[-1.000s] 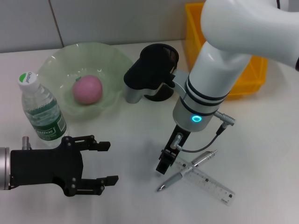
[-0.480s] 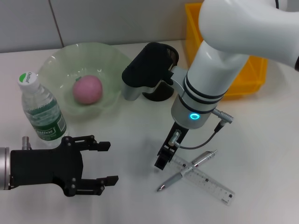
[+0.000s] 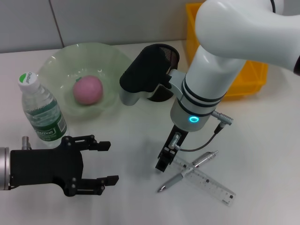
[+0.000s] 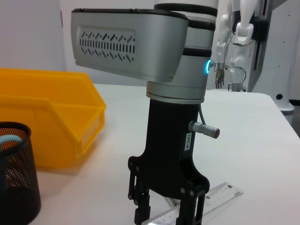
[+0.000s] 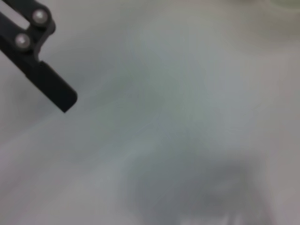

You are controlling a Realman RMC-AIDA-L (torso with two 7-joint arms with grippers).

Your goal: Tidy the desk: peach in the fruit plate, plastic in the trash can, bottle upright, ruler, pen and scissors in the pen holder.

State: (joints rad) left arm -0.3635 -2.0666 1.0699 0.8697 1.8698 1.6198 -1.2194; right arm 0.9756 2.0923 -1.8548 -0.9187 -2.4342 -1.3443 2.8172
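A pink peach (image 3: 87, 90) lies in the green fruit plate (image 3: 56, 63). The bottle (image 3: 40, 110) stands upright to the plate's left. A silver pen (image 3: 187, 171) lies across the clear ruler (image 3: 208, 182) on the white table. My right gripper (image 3: 161, 166) points down at the ruler's left end and is open; the left wrist view shows it (image 4: 164, 218) just in front of the ruler (image 4: 211, 204). The black mesh pen holder (image 3: 164, 58) stands behind the right arm, partly hidden. My left gripper (image 3: 105, 161) is open near the table's front left. The plastic for the trash can is out of view.
A yellow bin (image 3: 243, 75) stands at the back right, beside the pen holder (image 4: 14, 173). Something pale blue (image 4: 9, 138) shows inside the holder. The right wrist view shows one black fingertip (image 5: 54, 91) above bare table.
The right arm's wrist has shifted slightly left, and its gripper has barely moved. The left arm has not moved.
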